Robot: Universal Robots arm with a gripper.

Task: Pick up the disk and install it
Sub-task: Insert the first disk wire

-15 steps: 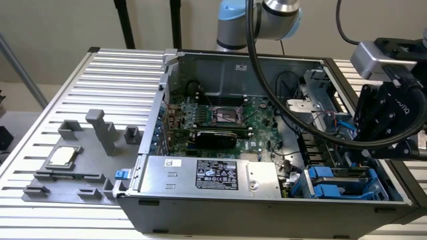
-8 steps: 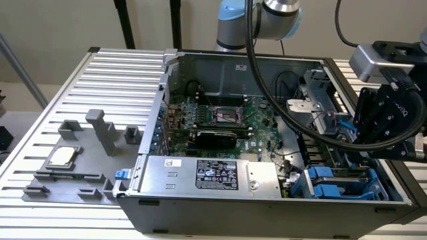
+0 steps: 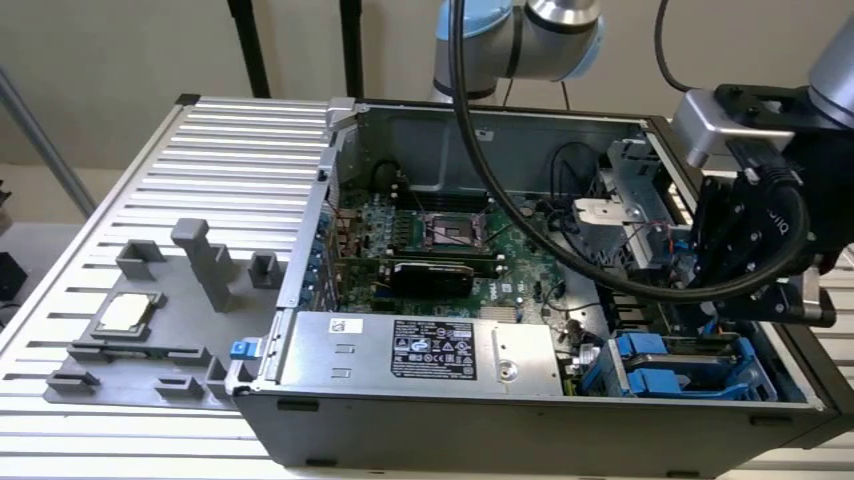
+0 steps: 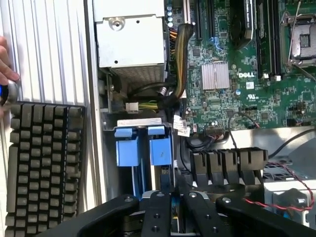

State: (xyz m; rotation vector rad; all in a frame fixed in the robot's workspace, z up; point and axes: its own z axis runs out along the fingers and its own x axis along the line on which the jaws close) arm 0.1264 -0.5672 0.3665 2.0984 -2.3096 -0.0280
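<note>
The pincer [image 4: 170, 210] is seen low in the wrist view, its black linkage arms drawn in close around a narrow blue-edged sliver; whether this sliver is the disk pinched edge-on cannot be told for certain, though the fingers appear pressed together on something thin. In the exterior view the pincer [image 3: 747, 270] hangs over the drive bay [image 3: 694, 365] at the front corner of the open computer case [image 3: 534, 420], at the exterior view's right. Directly beyond the fingertips, two blue carrier tabs [image 4: 143, 148] are seen seated in the bay, so the disk is judged to be either in the grip or already in a slot there. Beside the bay lie a bundle of cables [image 4: 177, 64] and a red-and-black twisted wire [image 4: 291, 180]; these could be snagged or pushed under the carrier if the descent drifts sideways. A tilted carrier could jam on the bay rails, a risk raised by the narrow gap between the slots. Further out, the silver power supply [image 3: 427, 350] and the green motherboard [image 4: 247, 74] are seen, then the grey fixture plate [image 3: 147, 330] on the slatted desk [image 3: 214, 160], where a small silver chip [image 3: 123, 313] rests.
</note>
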